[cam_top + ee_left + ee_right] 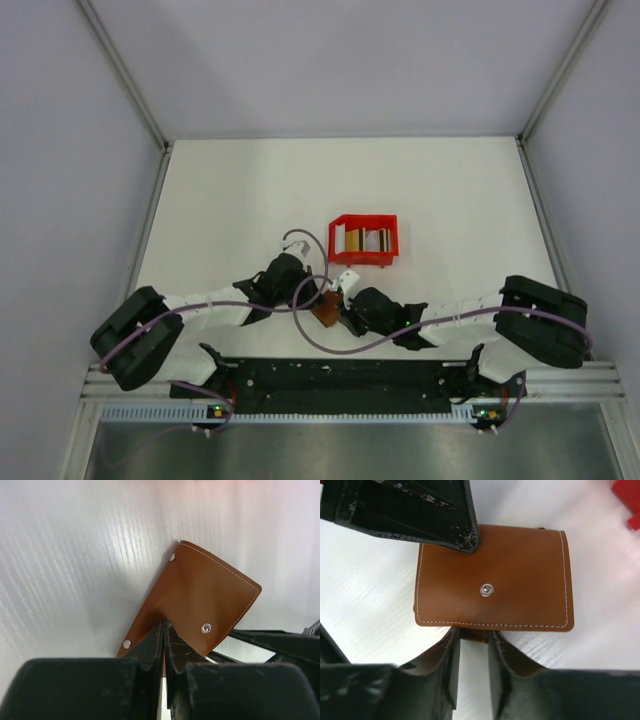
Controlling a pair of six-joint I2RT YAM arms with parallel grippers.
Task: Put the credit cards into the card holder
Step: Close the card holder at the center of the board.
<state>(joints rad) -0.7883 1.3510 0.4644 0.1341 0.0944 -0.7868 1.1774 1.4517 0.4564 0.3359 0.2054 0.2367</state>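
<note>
Between the 2 arms, the left gripper [164,630] is clamped tight on the brown card holder [200,595]. The right gripper [474,641] narrowly straddles its tab [474,635]; I can't tell if it pinches. Beyond, credit cards [362,240] sit in the red bin [365,217].

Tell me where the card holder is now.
In the top view the card holder is nearer the arms than the red bin, between the right claw and the left claw, which grips its edge.
</note>
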